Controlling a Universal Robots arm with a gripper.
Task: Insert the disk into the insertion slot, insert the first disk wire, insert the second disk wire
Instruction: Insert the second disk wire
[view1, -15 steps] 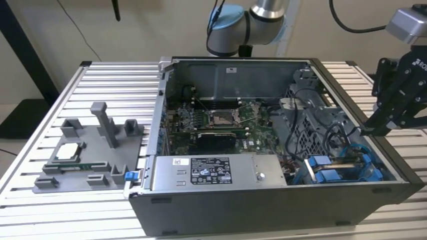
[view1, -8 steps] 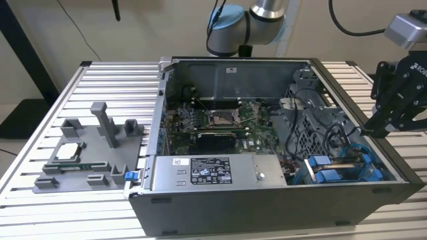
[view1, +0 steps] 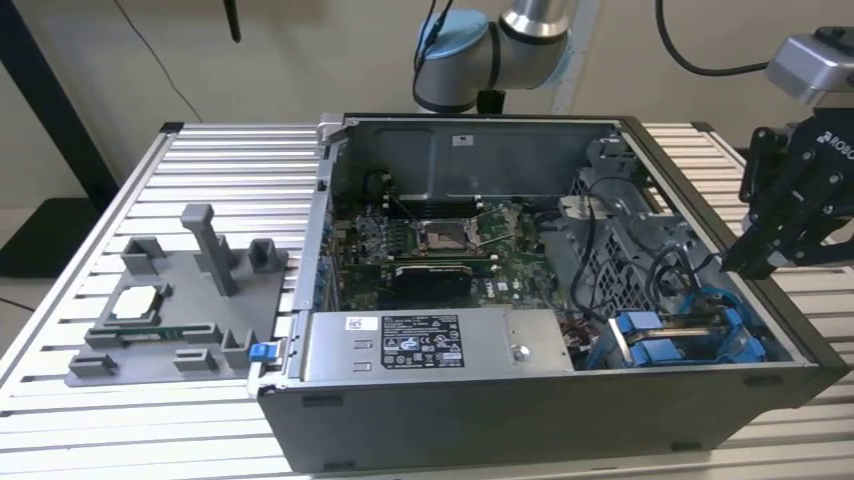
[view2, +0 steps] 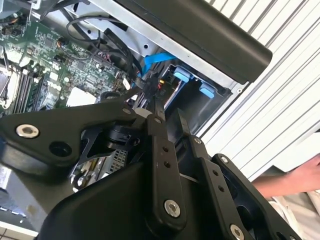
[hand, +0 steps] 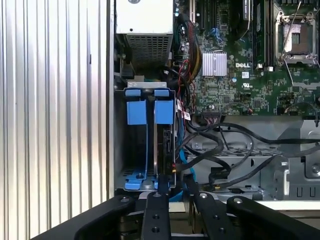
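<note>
The gripper (view1: 765, 260) hangs over the edge of the open computer case (view1: 534, 420), right above the drive bays. It is open and holds nothing.

In the first wrist view the disk (hand: 164, 146) lies just ahead of the gripper (hand: 176, 188). It stands on edge inside the insertion slot (hand: 165, 91), on the motherboard (hand: 235, 75) side. Its long axis runs straight away from the gripper toward the power-supply box (hand: 145, 20). The blue tabs (hand: 164, 111) are at its far end. Black cables (hand: 210, 150) loop just beside its near end.
</note>
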